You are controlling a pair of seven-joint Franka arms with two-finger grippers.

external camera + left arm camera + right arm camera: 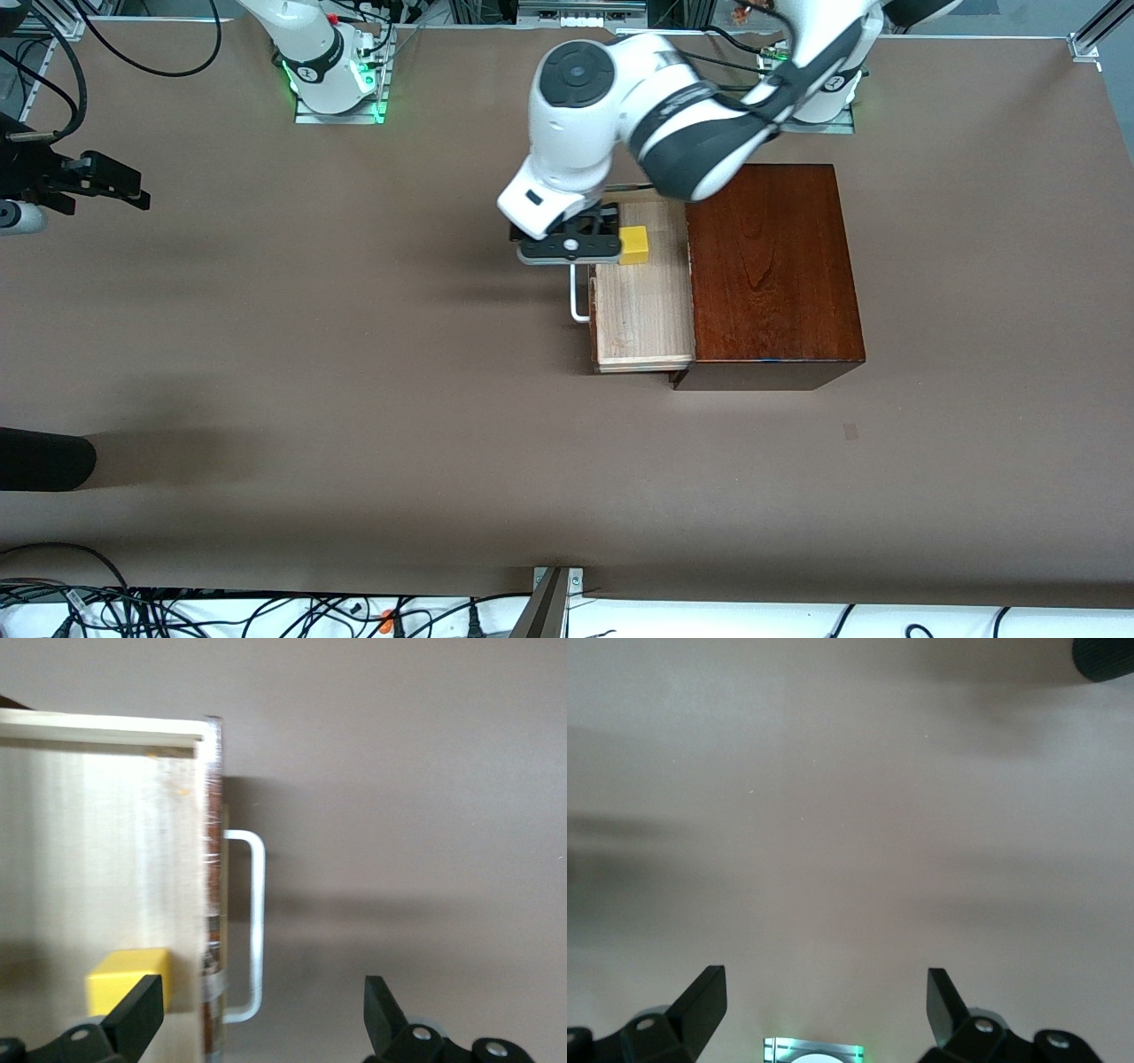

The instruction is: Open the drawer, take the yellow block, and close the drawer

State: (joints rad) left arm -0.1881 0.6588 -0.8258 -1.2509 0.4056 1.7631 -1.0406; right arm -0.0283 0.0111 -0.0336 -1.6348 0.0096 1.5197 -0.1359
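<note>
The drawer (642, 301) was shown pulled out of the mahogany box (772, 270), its white handle (252, 926) exposed. The left end effector (574, 237) was held over the drawer's front edge, fingers (137, 1010) spread wide and empty. The yellow block (633, 245) was seen on the tray floor, just beside 1 fingertip and outside the gap. For a sound grasp, the left end effector would need to be shifted toward the box until both fingers straddled the block, then lowered clear of the drawer front. The right end effector (824, 1010) was held waiting over bare tabletop (354, 354), spread and empty.
</note>
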